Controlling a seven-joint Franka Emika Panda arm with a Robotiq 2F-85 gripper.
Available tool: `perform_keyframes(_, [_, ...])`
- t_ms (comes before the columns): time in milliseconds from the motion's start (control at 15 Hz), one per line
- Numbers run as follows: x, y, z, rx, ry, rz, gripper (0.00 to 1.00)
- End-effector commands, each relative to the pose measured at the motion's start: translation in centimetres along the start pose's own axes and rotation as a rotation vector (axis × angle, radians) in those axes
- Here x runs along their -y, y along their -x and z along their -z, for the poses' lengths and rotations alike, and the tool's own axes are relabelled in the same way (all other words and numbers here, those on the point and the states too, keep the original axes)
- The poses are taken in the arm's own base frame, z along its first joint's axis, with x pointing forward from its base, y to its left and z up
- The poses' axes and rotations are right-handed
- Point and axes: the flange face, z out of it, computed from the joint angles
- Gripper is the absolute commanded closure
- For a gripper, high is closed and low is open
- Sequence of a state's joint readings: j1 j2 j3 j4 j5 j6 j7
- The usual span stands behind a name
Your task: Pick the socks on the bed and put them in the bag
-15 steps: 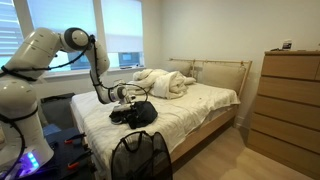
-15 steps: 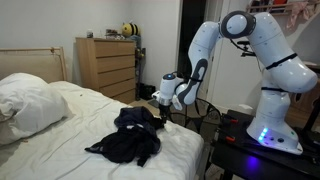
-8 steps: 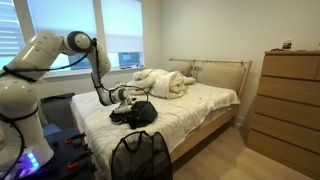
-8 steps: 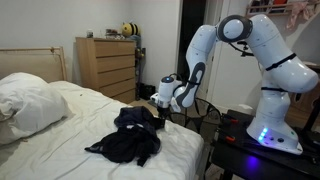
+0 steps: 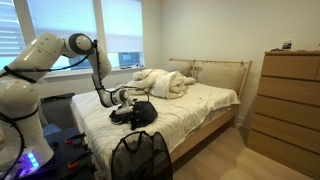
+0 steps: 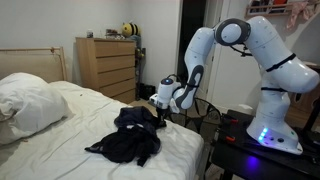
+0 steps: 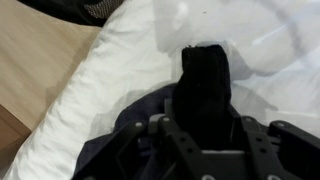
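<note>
One dark sock (image 7: 205, 85) lies between the jaws.

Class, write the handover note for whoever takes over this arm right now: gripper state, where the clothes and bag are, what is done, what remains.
Gripper: low at the edge of the dark clothes. The wrist view shows dark fabric between its fingers; whether it has shut cannot be told.
Dark clothes: heaped on the bed near its foot, not lifted.
Bag: black mesh, on the floor at the foot of the bed.
Done: approach.
Left: grip (unless already made), lift, carry to the bag, release.
</note>
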State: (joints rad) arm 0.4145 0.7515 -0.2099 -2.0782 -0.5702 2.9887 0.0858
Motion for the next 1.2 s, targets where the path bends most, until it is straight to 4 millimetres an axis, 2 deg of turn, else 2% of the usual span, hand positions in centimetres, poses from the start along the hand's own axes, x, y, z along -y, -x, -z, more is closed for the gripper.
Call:
perform_keyframes(0, [-0.6,-0.5,0.1,-0.023,0.023,-0.012,0.82])
perform_keyframes(200, [-1.1,-0.4,0.7,-0.025,0.032,-0.023,0.99])
perform_keyframes(333, [-1.6,-0.2,2.0,-0.013,0.037,-0.052,0.98])
perform_keyframes(467, [-2.7,0.2,4.1,0.0,0.024,-0.109,0.98])
perform_keyframes(600, [-4.3,0.6,6.9,0.013,0.024,-0.172,0.97])
perform_keyframes(1133, [-12.1,2.7,20.6,0.0,0.038,-0.375,0.97])
